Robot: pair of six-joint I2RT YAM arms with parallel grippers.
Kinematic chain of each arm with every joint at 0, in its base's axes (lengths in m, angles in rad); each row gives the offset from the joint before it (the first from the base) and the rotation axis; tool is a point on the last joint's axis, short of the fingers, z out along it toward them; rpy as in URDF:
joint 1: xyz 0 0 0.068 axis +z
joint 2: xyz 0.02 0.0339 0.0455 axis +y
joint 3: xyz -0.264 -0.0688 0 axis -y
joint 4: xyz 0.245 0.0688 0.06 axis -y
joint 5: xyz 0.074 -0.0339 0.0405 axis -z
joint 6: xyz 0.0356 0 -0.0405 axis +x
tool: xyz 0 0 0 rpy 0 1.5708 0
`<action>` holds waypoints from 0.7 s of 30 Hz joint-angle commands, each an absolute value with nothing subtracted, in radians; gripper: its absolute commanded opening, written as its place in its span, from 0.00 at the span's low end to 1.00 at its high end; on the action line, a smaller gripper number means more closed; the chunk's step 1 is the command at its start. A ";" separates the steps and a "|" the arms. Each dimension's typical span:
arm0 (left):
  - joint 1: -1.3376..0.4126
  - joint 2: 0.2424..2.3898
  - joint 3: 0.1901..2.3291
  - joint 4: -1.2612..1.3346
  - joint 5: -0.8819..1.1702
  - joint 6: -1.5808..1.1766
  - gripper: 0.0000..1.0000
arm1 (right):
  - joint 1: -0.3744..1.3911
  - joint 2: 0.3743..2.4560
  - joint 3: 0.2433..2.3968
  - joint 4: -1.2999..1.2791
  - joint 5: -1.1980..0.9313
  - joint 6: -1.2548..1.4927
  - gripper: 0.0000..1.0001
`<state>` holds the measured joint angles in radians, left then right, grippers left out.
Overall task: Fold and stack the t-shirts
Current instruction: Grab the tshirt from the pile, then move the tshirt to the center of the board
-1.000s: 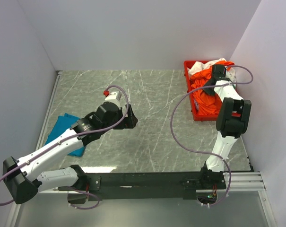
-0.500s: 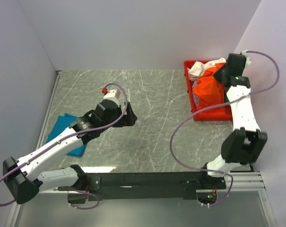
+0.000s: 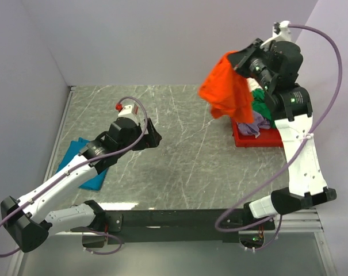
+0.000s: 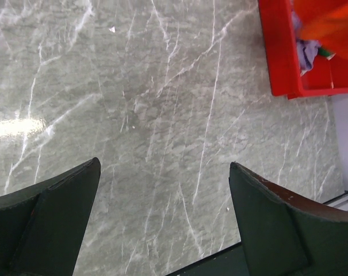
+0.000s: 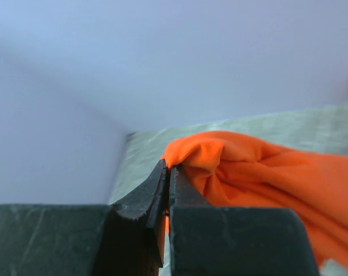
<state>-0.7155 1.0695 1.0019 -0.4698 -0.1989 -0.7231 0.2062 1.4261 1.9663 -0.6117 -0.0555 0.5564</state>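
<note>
Because the orange shirt (image 3: 228,92) must clear the tray (image 3: 247,140) before I can spread it, I hold it high. The right gripper (image 3: 238,64) is clenched on a bunched edge of the cloth, and the rest hangs free above the tray's left wall and the table (image 3: 185,167). The right wrist view confirms the pinch: the jaws are closed tight with orange fabric caught between them. In my judgement this single-point hold lets the garment drape and untangle from the green shirt (image 3: 261,98) and lavender shirt (image 3: 255,123) lying in the tray.

The left gripper (image 3: 153,137) hovers well above the middle of the table with its jaws spread wide and nothing between them. I judge it is placed there to take a second corner. The teal shirt (image 3: 84,167) lies at the table's left edge, partly under the left arm, likely as the base of the stack.
</note>
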 commanded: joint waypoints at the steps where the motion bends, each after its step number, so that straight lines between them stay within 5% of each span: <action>1: -0.701 1.023 1.045 -0.445 -0.186 -0.736 1.00 | 0.297 1.368 2.016 -0.543 -0.117 0.561 0.00; 7: -0.689 1.002 1.028 -0.451 -0.186 -0.745 1.00 | 0.327 1.296 1.716 -0.405 -0.204 0.609 0.09; 11: -0.687 1.000 0.979 -0.436 -0.179 -0.759 0.99 | 0.275 1.249 1.381 -0.298 -0.239 0.653 0.41; 13: -0.684 1.006 0.937 -0.430 -0.179 -0.764 0.99 | 0.214 1.241 1.190 -0.255 -0.287 0.681 0.48; 21: -0.667 0.994 0.758 -0.390 -0.209 -0.840 0.98 | 0.471 1.177 0.755 -0.187 -0.059 0.675 0.54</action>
